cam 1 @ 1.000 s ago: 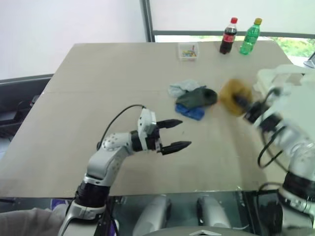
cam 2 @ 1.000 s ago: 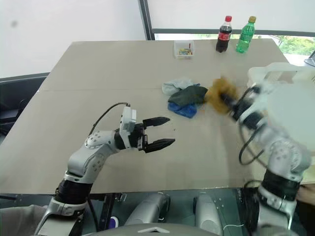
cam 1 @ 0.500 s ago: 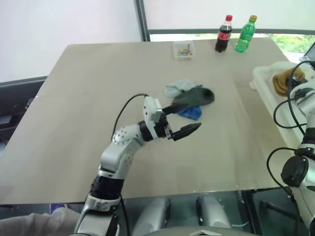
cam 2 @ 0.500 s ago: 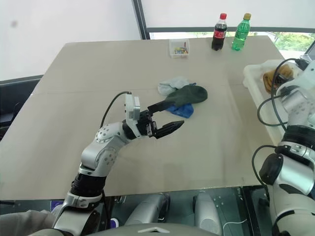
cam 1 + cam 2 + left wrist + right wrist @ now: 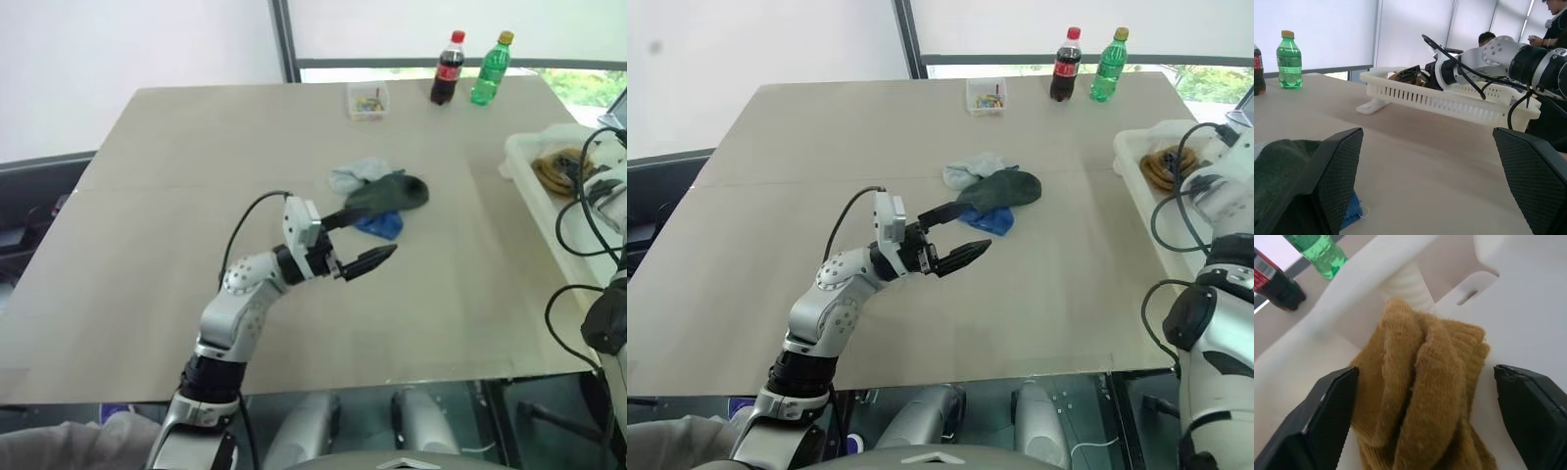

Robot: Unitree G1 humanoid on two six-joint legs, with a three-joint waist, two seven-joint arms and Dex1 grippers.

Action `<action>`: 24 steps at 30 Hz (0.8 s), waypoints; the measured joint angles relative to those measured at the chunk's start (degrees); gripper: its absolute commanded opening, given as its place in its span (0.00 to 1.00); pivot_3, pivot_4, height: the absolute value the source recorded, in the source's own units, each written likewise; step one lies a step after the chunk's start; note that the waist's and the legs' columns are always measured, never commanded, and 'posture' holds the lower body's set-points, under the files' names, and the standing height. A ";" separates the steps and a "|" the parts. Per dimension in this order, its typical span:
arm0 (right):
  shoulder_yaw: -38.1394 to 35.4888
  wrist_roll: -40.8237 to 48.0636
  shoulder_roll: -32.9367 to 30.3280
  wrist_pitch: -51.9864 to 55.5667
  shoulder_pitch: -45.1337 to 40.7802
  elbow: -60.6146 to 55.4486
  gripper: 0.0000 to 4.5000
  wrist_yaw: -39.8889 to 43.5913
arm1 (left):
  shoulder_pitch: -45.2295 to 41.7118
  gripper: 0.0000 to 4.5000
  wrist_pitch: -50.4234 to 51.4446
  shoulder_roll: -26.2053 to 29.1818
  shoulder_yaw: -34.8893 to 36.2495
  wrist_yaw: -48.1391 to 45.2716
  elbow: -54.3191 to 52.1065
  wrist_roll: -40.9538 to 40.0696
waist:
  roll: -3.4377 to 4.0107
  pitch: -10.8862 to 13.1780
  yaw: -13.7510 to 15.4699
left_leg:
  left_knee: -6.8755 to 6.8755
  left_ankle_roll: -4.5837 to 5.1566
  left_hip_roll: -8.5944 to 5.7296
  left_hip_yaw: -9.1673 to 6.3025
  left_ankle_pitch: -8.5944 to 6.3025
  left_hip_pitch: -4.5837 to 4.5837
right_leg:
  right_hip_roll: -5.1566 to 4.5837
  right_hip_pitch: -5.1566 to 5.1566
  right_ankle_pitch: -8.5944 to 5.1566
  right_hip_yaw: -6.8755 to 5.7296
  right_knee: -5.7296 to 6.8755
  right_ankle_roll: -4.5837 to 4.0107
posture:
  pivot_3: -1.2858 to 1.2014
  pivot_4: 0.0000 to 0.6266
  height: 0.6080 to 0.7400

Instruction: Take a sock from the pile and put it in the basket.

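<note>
Two claws both stand spread: the left gripper (image 5: 364,240) hovers mid-frame just beside the pile (image 5: 380,199), while at the right edge the right gripper (image 5: 1422,396) has let the yellow sock (image 5: 560,168) into the basket (image 5: 522,157) and should lift straight clear.

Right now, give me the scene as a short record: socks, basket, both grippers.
pile: grey-blue, dark green and blue socks, mid-table
yellow sock: lying in the basket
basket: at the table's right edge
left gripper: open, empty, beside the pile
right gripper: open, over the yellow sock
other: two bottles, small clear box at the far edge
</note>
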 measured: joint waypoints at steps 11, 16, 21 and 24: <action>-0.08 4.99 1.60 13.08 26.42 -48.12 0.98 1.32 | -0.64 1.00 0.49 2.56 0.91 -0.17 1.21 0.17 | 0.09 -0.01 -0.41 | 0.04 0.21 0.00 0.04 -0.13 0.04 | 0.02 -0.02 0.00 0.08 0.06 0.03 | 0.52 0.24 1.00; 1.26 8.70 1.91 10.10 34.10 -66.00 0.98 8.22 | 0.84 1.00 0.54 5.18 1.60 -0.74 1.73 0.16 | 0.11 0.00 -0.33 | 0.08 0.22 0.08 -0.01 -0.14 0.10 | 0.11 0.04 0.00 0.04 0.08 0.03 | 0.52 0.24 1.00; 8.43 11.28 -0.24 8.45 42.89 -79.11 0.98 16.24 | 4.78 1.00 1.37 10.04 4.21 -1.28 1.06 0.07 | 0.10 0.01 -0.28 | 0.08 0.21 0.13 -0.02 -0.15 0.09 | 0.11 0.01 -0.01 0.03 0.05 0.02 | 0.52 0.24 1.00; 12.43 11.11 -0.52 6.34 47.20 -82.89 0.98 19.61 | 7.73 1.00 2.03 13.09 6.79 -1.30 0.46 -0.18 | 0.07 0.03 0.01 | 0.10 0.22 0.11 -0.02 -0.16 0.07 | 0.07 0.04 0.00 0.00 0.02 0.03 | 0.52 0.24 1.00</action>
